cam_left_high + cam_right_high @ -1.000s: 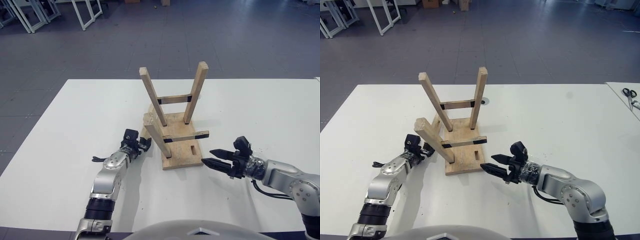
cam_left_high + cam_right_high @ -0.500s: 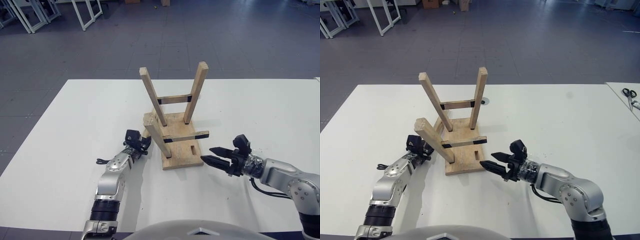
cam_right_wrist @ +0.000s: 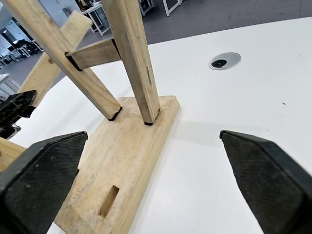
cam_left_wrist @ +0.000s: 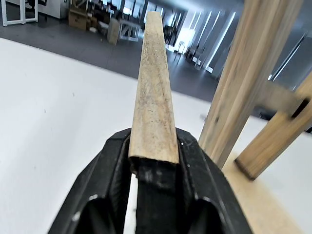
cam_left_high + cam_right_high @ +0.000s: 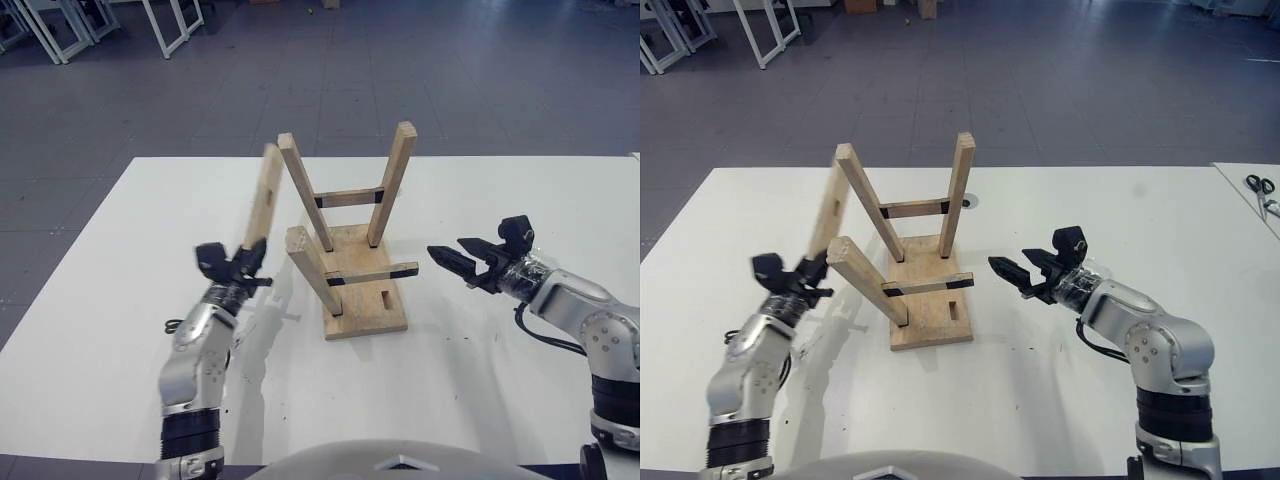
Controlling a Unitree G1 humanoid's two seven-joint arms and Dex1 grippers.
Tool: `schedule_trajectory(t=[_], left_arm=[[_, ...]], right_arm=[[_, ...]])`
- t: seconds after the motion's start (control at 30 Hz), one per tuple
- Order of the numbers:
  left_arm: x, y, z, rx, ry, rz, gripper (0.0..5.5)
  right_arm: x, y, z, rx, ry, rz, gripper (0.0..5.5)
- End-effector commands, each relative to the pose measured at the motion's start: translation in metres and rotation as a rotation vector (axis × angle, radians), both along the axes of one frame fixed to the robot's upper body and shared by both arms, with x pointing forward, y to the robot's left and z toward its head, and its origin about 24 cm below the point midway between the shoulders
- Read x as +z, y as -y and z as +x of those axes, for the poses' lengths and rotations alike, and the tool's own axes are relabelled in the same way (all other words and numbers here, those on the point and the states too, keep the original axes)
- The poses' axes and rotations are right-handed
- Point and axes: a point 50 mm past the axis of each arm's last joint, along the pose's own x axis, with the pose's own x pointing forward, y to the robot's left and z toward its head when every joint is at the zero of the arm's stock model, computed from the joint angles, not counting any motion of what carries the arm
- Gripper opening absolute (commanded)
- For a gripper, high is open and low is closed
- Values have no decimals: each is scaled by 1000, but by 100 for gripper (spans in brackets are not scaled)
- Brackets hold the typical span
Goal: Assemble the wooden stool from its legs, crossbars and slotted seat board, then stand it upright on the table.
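Observation:
The slotted seat board lies flat on the white table with three legs standing up from it. The two far legs are joined by a crossbar. A second crossbar runs right from the near leg, and its free end hangs over an empty slot. My left gripper is shut on a loose fourth leg, held pointing forward and somewhat up just left of the stool; the same leg rises from between its fingers. My right gripper is open, above the table right of the seat board.
A round cable hole sits in the table behind the stool. Scissors lie on a neighbouring table at the far right. White metal frames stand on the floor beyond. Bare tabletop lies left and right of the stool.
My left gripper has lifted the loose leg from beside the seat board and tilted its far end up somewhat. My right gripper has drawn back from the board's near corner, up and to the right.

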Motion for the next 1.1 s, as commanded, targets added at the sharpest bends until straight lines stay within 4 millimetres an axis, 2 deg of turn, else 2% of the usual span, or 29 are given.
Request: schedule_trajectory(t=[0.03,0.1,0.17,0.3,0.47,0.67,0.8,0.9,1.1], left_arm=[[94,-39,-33,-364,369,-510,104],[119,-39,-41,-614,485,-652,104],[122,-24,-38,-881,470,-717,104],[114,-2,-15,-1156,333,-827,104],[115,21,0,-1426,206,-901,104],[115,32,5,-1575,61,-918,104],[114,33,6,-1601,19,-925,104],[113,33,7,-1599,-3,-930,104],[108,33,5,-1593,-30,-936,104]], right_arm=[[74,-9,13,131,204,89,549],[103,-21,9,317,257,248,549],[123,-35,4,552,274,424,549],[133,-63,11,789,226,577,549],[141,-84,15,926,184,631,549],[174,-116,11,1036,365,531,549],[181,-135,11,1057,440,509,549],[180,-147,10,1039,477,497,493],[179,-149,11,1029,492,509,370]])
